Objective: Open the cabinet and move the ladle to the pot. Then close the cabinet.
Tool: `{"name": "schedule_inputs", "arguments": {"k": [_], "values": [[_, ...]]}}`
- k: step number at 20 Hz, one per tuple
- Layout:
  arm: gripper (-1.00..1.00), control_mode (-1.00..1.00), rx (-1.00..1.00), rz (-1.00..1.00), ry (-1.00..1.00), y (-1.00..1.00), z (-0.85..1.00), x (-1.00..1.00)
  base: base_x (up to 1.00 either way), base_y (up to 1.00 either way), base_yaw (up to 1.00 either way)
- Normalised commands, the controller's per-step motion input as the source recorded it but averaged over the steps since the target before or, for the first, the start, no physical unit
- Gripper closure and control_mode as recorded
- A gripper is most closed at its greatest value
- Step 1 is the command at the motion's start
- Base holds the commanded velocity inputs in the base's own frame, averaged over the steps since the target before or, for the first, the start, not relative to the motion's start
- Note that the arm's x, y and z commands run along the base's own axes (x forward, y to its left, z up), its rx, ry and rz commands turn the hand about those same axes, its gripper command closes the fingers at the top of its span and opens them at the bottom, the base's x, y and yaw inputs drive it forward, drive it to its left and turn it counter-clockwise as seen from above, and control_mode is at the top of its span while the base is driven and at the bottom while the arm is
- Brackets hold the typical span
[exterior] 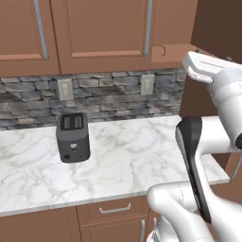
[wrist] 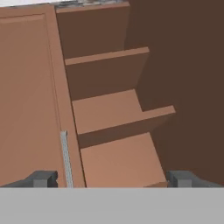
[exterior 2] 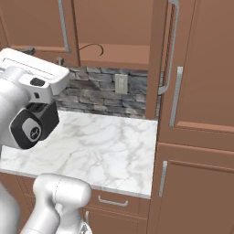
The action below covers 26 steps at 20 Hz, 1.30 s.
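Closest to me in the hand view, my gripper (wrist: pixel 111 178) shows two dark fingers (wrist: pixel 41 178) at the bottom corners, spread wide with nothing between them. Beyond them I see an open cabinet (wrist: pixel 109 109) with three wooden shelves stepping up the centre of the frame, its door (wrist: pixel 26 96) at left with one silver bar handle (wrist: pixel 65 157). In the left base view, one dark toaster (exterior: pixel 73 137) sits left of centre on the marble bench (exterior: pixel 127 160), below two wall outlets (exterior: pixel 65 89).

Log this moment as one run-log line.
gripper: open, empty | cabinet: open, ladle inside | toaster: on counter
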Motion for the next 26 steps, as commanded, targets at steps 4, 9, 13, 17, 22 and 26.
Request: {"name": "schedule_inputs", "arguments": {"k": [4,9,13,17,22,26], "values": [[-1.00,-1.00,-0.05,0.05,0.01,0.31,0.00,0.26,0.00,0.00,0.00],[-1.00,-1.00,-0.07,0.03,0.00,0.36,0.00,0.27,0.00,0.00,0.00],[-1.00,-1.00,-0.09,0.00,0.04,0.26,0.00,0.39,0.00,0.00,0.00],[-1.00,-1.00,-0.08,0.02,0.00,0.22,0.00,0.48,0.00,0.00,0.00],[-1.00,-1.00,-0.04,0.02,0.00,0.04,0.00,0.50,0.00,0.00,0.00],[-1.00,-1.00,0.00,0.00,0.00,0.00,-0.01,0.48,0.00,0.00,0.00]]}}
